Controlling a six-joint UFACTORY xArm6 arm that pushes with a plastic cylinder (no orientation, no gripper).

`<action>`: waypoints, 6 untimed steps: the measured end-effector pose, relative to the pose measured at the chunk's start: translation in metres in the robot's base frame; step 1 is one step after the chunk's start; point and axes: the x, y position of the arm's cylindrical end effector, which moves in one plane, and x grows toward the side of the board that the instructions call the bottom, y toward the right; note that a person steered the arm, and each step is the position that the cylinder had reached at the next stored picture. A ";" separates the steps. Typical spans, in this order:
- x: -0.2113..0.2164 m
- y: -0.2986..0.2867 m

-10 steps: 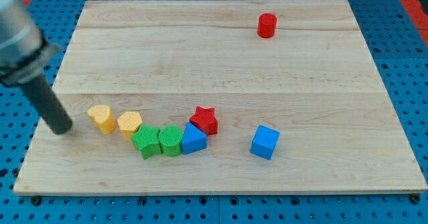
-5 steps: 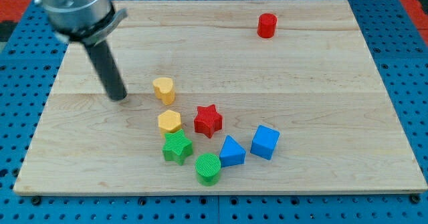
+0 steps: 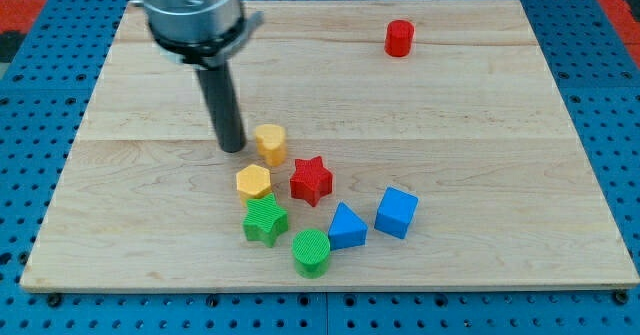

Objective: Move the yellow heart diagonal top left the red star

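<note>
Starting at the left of the frame, you have my tip (image 3: 232,148) planted on the desk (image 3: 480,115) just left of centre, the dark rod rising from it toward the upper left of the frame. There is no pincer on this arm, so there is nothing to call open or closed; the rod only pushes. Immediately to the right of my tip sits the yellow heart (image 3: 270,143), very near it and possibly touching, though you cannot tell for certain from this angle. So the heart lies to the right of the tip and level with it, and that is the relation your next push turns on: any nudge from here would drive the heart rightward. Below the heart and slightly left is the yellow hexagon (image 3: 254,182), with the green star (image 3: 265,220) under that. Moving right, the red star (image 3: 311,180) lies down and to the right of the heart, near it but apart, so the heart already looks placed on the star's upper-left diagonal; you probably need only a small correction, if any. Below it sit the green cylinder (image 3: 311,252) and the blue triangle (image 3: 346,226), then the blue cube (image 3: 396,212) further right. The red cylinder (image 3: 399,38) stands alone in the upper right, well apart from everything.
</note>
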 end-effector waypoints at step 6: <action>0.162 -0.032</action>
